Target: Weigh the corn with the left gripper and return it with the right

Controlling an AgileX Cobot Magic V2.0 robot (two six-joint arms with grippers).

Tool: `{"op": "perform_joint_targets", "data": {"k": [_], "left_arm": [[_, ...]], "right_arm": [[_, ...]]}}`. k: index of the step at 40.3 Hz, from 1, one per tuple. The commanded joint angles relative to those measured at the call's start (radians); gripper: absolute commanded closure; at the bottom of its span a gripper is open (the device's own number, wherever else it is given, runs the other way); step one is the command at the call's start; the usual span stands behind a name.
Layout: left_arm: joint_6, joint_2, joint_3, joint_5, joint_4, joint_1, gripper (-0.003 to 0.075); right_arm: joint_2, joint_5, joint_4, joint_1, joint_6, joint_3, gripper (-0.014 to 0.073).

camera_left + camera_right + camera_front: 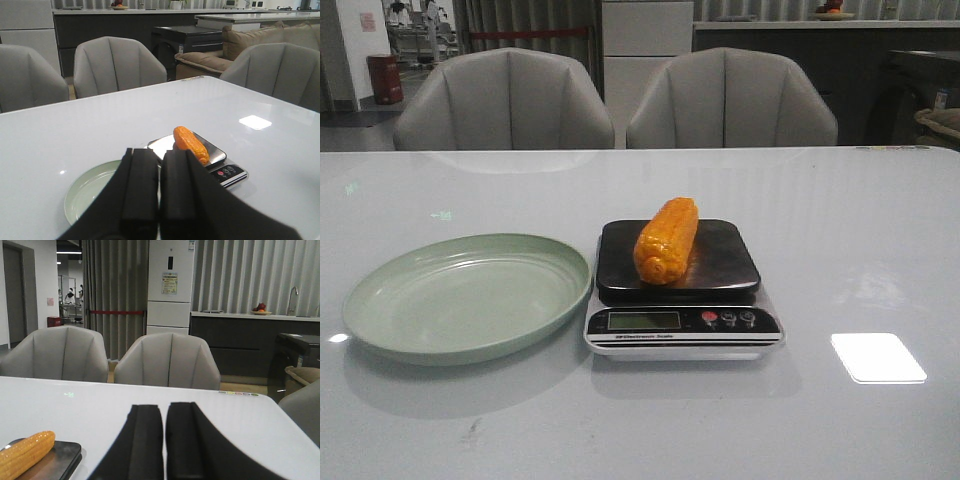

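Observation:
The orange-yellow corn lies lengthwise on the black platform of the kitchen scale at the table's middle. It also shows in the left wrist view and at the edge of the right wrist view. Neither gripper appears in the front view. My left gripper is shut and empty, back from the plate and scale. My right gripper is part open and empty, to the right of the scale.
A pale green plate sits empty just left of the scale; it also shows in the left wrist view. Grey chairs stand behind the white table's far edge. A flat white square lies on the table at the right.

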Motion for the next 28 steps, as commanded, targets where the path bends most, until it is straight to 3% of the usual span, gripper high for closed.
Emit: {"op": "perform_joint_targets", "data": {"k": [1, 14, 28], "left_arm": [[-0.005, 0.012, -0.026, -0.093, 0.003, -0.005, 0.0588], [-0.005, 0.012, -0.026, -0.1, 0.003, -0.005, 0.0588], [-0.005, 0.012, -0.026, -0.102, 0.003, -0.005, 0.0588]], "right_arm": [[0.085, 0.01, -0.005, 0.001, 0.004, -0.137, 0.0395], [0.367, 0.403, -0.003, 0.001, 0.004, -0.411, 0.0395], [0.415, 0.425, 0.009, 0.002, 0.012, -0.424, 0.0395]]}}
